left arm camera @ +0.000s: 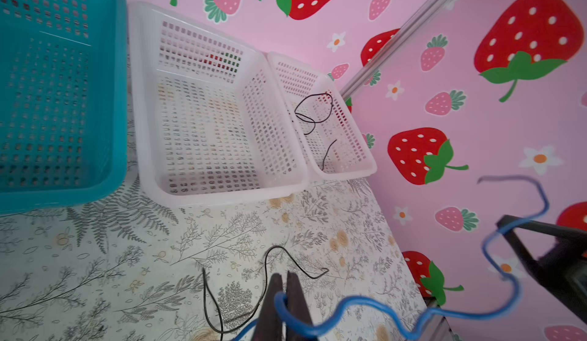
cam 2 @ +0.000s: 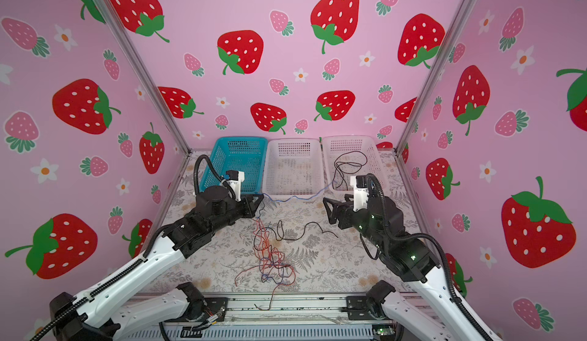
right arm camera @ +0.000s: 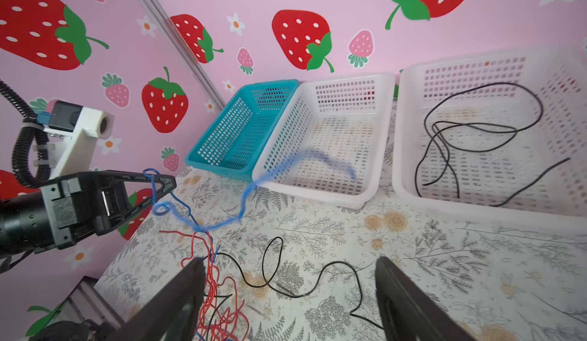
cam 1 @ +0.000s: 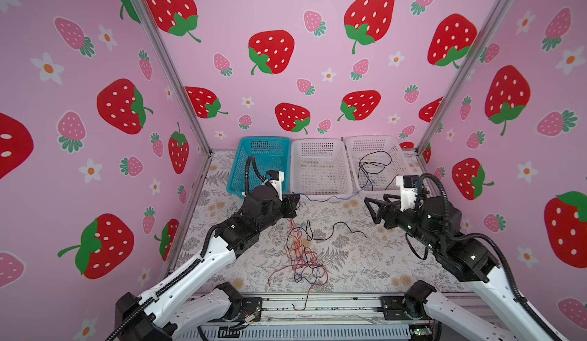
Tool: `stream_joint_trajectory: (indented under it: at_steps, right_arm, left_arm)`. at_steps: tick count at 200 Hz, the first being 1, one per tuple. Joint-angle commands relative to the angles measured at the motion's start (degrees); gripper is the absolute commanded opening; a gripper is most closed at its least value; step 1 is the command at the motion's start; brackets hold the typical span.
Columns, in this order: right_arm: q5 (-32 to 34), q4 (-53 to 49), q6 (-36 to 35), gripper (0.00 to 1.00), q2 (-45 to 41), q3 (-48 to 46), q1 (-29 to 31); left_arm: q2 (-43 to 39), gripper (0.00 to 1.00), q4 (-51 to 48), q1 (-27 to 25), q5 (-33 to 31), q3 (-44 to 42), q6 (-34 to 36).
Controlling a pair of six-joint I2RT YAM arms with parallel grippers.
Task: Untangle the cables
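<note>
Nearest us, a red strand (cam 1: 303,303) droops over the table's (cam 1: 381,269) front edge. Just behind it sits the tangle (cam 1: 303,260) of red, blue and black cables, with a loose black cable (cam 1: 336,228) snaking beside it. Further in, the left gripper (left arm camera: 282,291) is clenched on the blue cable (left arm camera: 349,306), which trails down into the knot and runs off past the middle white basket (cam 1: 317,141). The right gripper (cam 1: 370,210) is spread wide, holding nothing. At the back, another black cable (cam 1: 373,164) lies looped in the right-hand basket (cam 1: 371,138). The danger, I'd say: haul on that blue line and the whole knot rides up with it, or the thin wire slips the pinch. That dangling red end could snag the frame.
</note>
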Motion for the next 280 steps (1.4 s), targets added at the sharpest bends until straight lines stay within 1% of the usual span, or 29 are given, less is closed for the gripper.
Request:
stream_joint_trajectory:
  at_steps: [1, 11, 19, 37, 47, 56, 67, 85, 98, 120, 144, 152, 166, 182, 202, 218, 221, 237, 244, 262, 280]
  right_arm:
    - [1.15, -4.32, -0.65, 0.87, -0.55, 4.68, -0.23]
    - [-0.12, -4.34, 0.06, 0.87, -0.67, 5.3, -0.23]
    - [-3.2, -3.03, 0.21, 0.86, -0.95, 4.3, -0.23]
    - [-12.11, 1.8, 1.22, 0.84, -1.26, -0.58, -0.23]
    - [-18.54, 6.09, 1.53, 0.82, -1.91, -4.68, -0.23]
    - [-22.46, 10.88, 3.4, 0.78, -2.9, -9.11, -0.14]
    - [-24.83, 15.08, 5.02, 0.75, -4.18, -13.39, 0.24]
    - [-25.19, 21.88, 8.37, 0.72, -6.42, -20.2, 2.16]
    - [-22.82, 24.69, 9.9, 0.71, -7.71, -23.52, 4.91]
    - [-12.69, 26.07, 12.33, 0.71, -8.18, -27.96, 11.06]
    - [-4.54, 28.42, 14.64, 0.68, -7.7, -32.44, 17.33]
    - [-3.12, 30.61, 15.27, 0.68, -8.08, -34.13, 18.89]
    - [-3.3, 36.44, 16.57, 0.67, -6.79, -36.63, 21.29]
    - [-3.22, 39.93, 16.39, 0.64, -1.16, -35.94, 24.07]
    - [-0.46, 43.02, 14.53, 0.59, 6.77, -33.23, 28.62]
    - [1.69, 47.78, 13.4, 0.56, 11.85, -31.8, 31.88]
    - [1.95, 48.34, 13.19, 0.55, 13.99, -31.47, 32.24]
    - [3.32, 49.59, 12.04, 0.52, 20.11, -28.94, 33.25]
    - [3.62, 50.48, 11.82, 0.47, 22.48, -28.18, 33.43]
    - [4.09, 54.18, 11.6, 0.43, 27.39, -27.01, 33.52]
    - [3.76, 56.24, 10.33, 0.43, 31.61, -24.77, 33.69]
  left_arm:
    - [0.99, 0.0, -2.19, 0.2, -2.8, 3.43, -0.03]
    - [1.36, 0.0, -2.59, 0.19, -2.96, 3.69, 0.07]
    - [1.69, 0.0, -2.8, 0.21, -3.12, 3.93, -0.18]
    - [2.16, 0.0, -3.23, 0.19, -3.51, 4.54, -0.53]
    - [2.41, 0.0, -3.18, 0.14, -3.57, 4.77, -0.67]
    - [2.68, 0.0, -3.16, 0.19, -3.76, 5.07, -1.05]
    - [3.02, 0.0, -3.15, 0.19, -4.02, 5.46, -1.48]
    - [3.53, 0.0, -3.29, 0.2, -4.21, 5.97, -2.37]
    - [3.9, 0.0, -3.31, 0.19, -4.3, 6.09, -2.7]
    - [4.69, 0.0, -3.95, 0.19, -5.72, 6.35, -3.28]
    - [5.24, 0.0, -3.91, 0.19, -6.04, 6.35, -4.05]
    - [5.37, 0.0, -3.8, 0.18, -6.05, 6.26, -4.21]
    - [5.56, 0.0, -3.63, 0.19, -6.05, 6.22, -4.72]
    - [5.68, 0.0, -3.18, 0.23, -5.88, 6.14, -5.2]
    - [6.03, 0.0, -2.84, 0.1, -5.61, 6.26, -5.75]
    - [5.88, 0.0, -2.32, 0.06, -5.41, 6.1, -6.24]
    - [5.86, 0.0, -2.2, 0.05, -5.35, 6.04, -6.33]
    - [5.78, 0.0, -1.72, -0.07, -5.11, 5.97, -6.77]
    - [5.69, 0.0, -1.43, -0.16, -4.95, 5.9, -6.86]
    - [5.56, 0.0, -1.08, -0.49, -4.82, 5.79, -7.14]
    - [5.12, 0.0, -0.5, -0.64, -4.86, 5.39, -7.66]
